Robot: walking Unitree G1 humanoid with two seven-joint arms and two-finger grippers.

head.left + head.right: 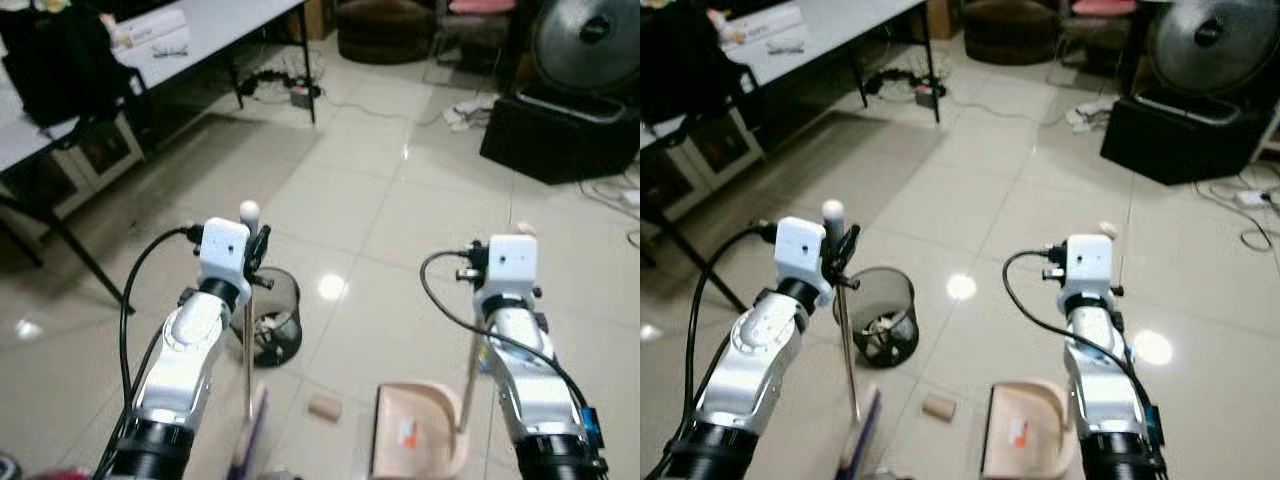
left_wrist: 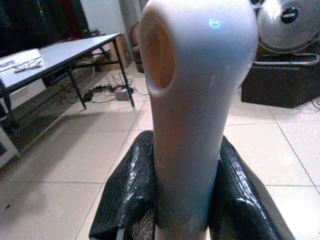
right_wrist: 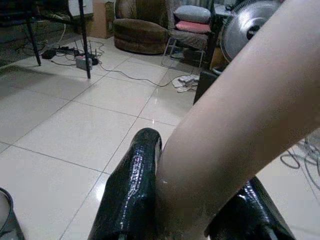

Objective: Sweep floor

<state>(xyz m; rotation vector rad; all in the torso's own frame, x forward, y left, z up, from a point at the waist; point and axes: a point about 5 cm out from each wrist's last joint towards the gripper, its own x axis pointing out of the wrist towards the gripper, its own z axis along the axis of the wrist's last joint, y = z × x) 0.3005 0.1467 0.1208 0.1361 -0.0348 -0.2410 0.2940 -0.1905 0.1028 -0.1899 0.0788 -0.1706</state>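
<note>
At the far left a counter (image 1: 230,25) is seen, well apart from the work. The broom (image 1: 247,385) is held upright by the left gripper (image 2: 182,200), whose jaws are closed on its white handle top just under the hanging hole; its bristles rest on the floor (image 1: 400,200) beside a mesh waste bin (image 1: 272,320). A small cork-like scrap (image 1: 324,406) lies between broom and dustpan (image 1: 415,430). The dustpan's pale handle is clamped in the right gripper (image 3: 195,200). Both tools are judged light and stiff, their smooth handles slippery, so a firm high hold is advised.
</note>
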